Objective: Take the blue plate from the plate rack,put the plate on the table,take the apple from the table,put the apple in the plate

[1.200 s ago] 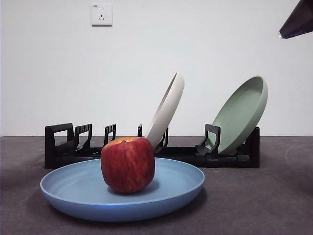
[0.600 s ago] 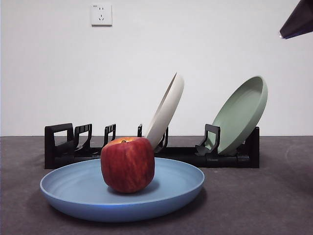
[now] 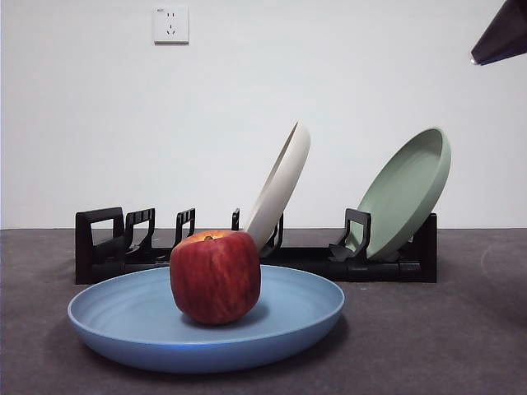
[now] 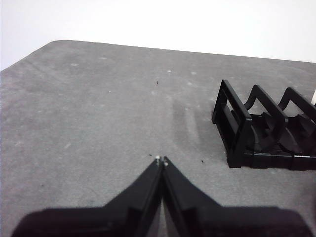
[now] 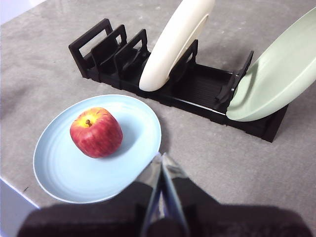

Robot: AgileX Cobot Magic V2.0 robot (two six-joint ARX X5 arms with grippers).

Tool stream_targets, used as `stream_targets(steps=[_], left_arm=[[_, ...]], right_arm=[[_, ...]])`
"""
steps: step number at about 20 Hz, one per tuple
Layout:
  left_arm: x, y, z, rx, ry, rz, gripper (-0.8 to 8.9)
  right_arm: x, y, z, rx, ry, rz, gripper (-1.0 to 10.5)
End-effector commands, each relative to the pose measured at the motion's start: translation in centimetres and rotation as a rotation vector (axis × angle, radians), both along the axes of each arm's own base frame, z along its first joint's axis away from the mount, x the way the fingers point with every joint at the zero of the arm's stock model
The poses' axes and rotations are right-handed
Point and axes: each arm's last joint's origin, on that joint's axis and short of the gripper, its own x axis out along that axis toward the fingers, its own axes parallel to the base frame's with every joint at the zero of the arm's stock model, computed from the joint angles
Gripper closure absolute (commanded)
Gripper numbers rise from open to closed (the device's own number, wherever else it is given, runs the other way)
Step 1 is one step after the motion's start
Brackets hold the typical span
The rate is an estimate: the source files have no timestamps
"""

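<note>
The blue plate [image 3: 123, 317] lies flat on the grey table [image 3: 445, 346] in front of the black plate rack [image 3: 99, 247]. The dark red apple [image 3: 216, 276] sits upright in the plate; the right wrist view shows the apple [image 5: 96, 132] in the plate [image 5: 59, 168] too. My right gripper [image 5: 161, 156] is shut and empty, held high to the right of the plate; it shows as a black tip [image 3: 501, 37] at the front view's top right. My left gripper [image 4: 161, 160] is shut and empty over bare table beside the rack's end [image 4: 234, 123].
A cream-white plate [image 3: 280, 185] leans in the rack's middle slot and a sage-green plate [image 3: 408, 193] leans at its right end. A wall socket [image 3: 170, 24] is on the white wall behind. The table edge runs near the blue plate [image 5: 15, 190].
</note>
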Motion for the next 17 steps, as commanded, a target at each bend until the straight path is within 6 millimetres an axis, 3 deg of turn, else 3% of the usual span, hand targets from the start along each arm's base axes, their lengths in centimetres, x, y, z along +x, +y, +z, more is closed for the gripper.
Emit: stream_targets(steps=[1, 15, 17], left_arm=[[0.05, -0.01, -0.43, 0.009, 0.010, -0.012, 8.17], [0.05, -0.01, -0.43, 0.009, 0.010, -0.012, 8.17], [0.05, -0.01, -0.43, 0.009, 0.010, -0.012, 8.17]], right_arm=[[-0.01, 0.03, -0.12, 0.008, 0.005, -0.002, 9.6], [0.00, 0.03, -0.12, 0.007, 0.005, -0.002, 9.6], [0.01, -0.07, -0.11, -0.076, -0.055, 0.020, 9.6]])
